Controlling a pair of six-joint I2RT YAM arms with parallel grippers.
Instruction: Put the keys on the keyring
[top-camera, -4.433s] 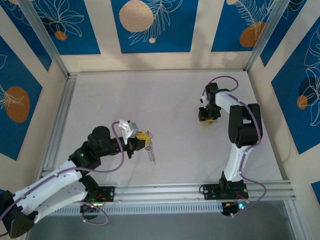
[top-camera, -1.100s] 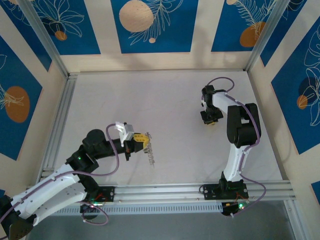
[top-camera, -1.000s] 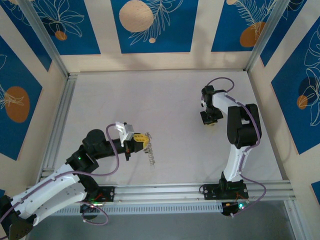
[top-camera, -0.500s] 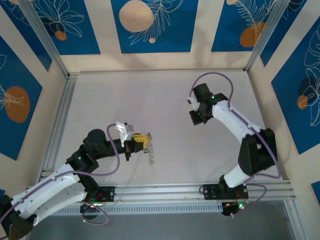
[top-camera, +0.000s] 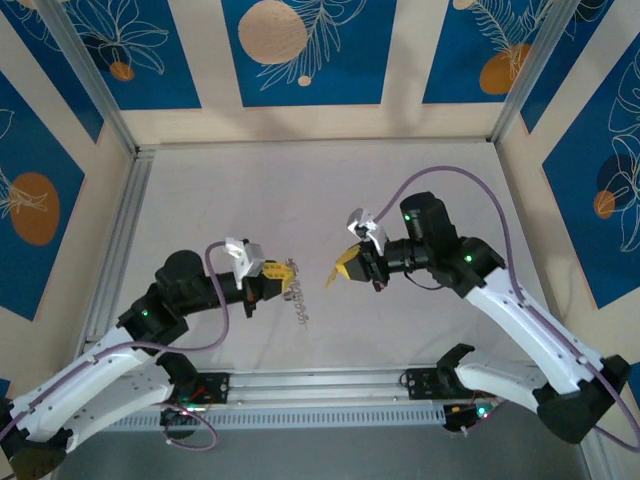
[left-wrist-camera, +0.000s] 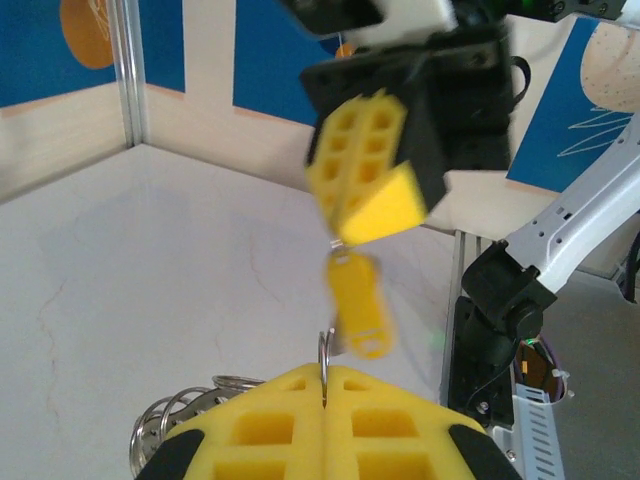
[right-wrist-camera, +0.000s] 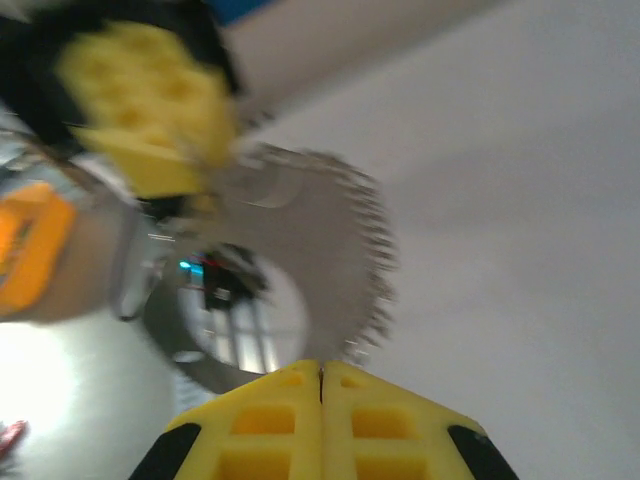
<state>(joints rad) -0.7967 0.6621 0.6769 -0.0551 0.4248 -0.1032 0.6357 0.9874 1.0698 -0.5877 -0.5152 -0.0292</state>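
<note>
Two arms first, as the biggest things over the pale table (top-camera: 250, 200): found the left arm (top-camera: 100, 365) stretched rightward and the right arm (top-camera: 520, 315) bent leftward, fingertips facing, near but apart from above. Noted blue leaf-patterned wall panels (top-camera: 300, 50) well behind both grippers, an aluminium rail (top-camera: 330, 378) back by the bases, and a purple cable (top-camera: 455, 170) arched over the right wrist.

Saw the left gripper (top-camera: 287, 277) with yellow pads pressed together, pinching the keyring (top-camera: 300, 305). In the left wrist view, caught its thin edge (left-wrist-camera: 324, 352) standing up out of the seam, with silvery loops (left-wrist-camera: 178, 418) bunched just left of the fingers. From above, traced the rest hanging below the left fingertips, toward the table.

Saw the right gripper (top-camera: 334, 277) with pads closed along a thin seam in its own wrist view; could not tell whether anything sat between them.

Found, straight ahead of the left gripper, the right gripper's black body blocking the far wall, and a small blurred yellow piece (left-wrist-camera: 360, 305) just under the right fingertips, directly above the pinched edge.

In the right wrist view, met the keyring as a grey blur standing between the right fingertips and the left pads. Could not tell the keys from the small metal bits (right-wrist-camera: 378, 255) on its rim.
</note>
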